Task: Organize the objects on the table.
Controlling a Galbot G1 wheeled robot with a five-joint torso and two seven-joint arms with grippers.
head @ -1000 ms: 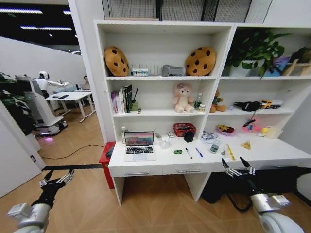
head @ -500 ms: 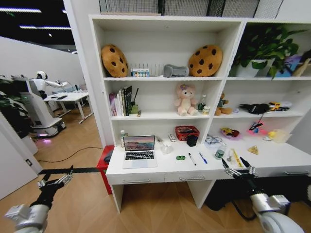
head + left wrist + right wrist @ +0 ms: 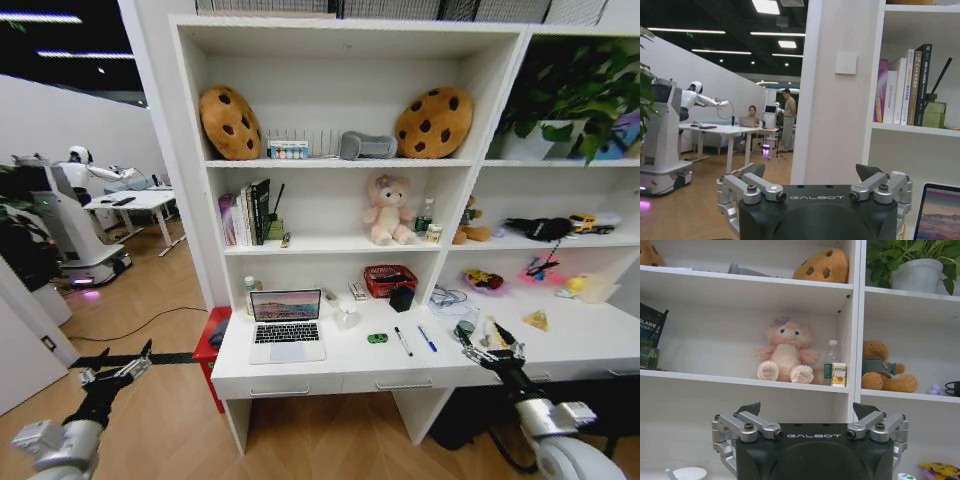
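Lying in a loose row on the long white bench [image 3: 300, 372] with its shallow silver-handled drawers are the task's small things: a slim silver laptop with a black keyboard [image 3: 287, 325] stands open toward the robot's left end, a tiny green toy car [image 3: 377, 338] sits to the right of it, then a black pen [image 3: 402, 341] and a blue pen [image 3: 427, 338] lie side by side at a slant, and a small green-labelled tin [image 3: 464, 329] stands farther right. Behind them, against the back of the alcove, sit a red mesh basket [image 3: 391, 279] and a small black cube-shaped box [image 3: 402, 298].

The right gripper [image 3: 493, 349] hangs in front of the bench edge, just right of the tin in the head view and touching none of the things; its black-tipped fingers [image 3: 505, 333] are spread apart and hold nothing. In the right wrist view the same spread fingers [image 3: 751, 408] frame a pink plush toy [image 3: 784, 352] and a brown plush bear [image 3: 883, 368] on the white shelf above.

The left gripper [image 3: 115, 369] is high over the wooden floor, well apart from the bench's left end and from the laptop, its fingers [image 3: 143, 352] likewise spread and empty. In the left wrist view its fingers [image 3: 867, 172] point toward the shelf's side panel, with a corner of the laptop screen at the edge.
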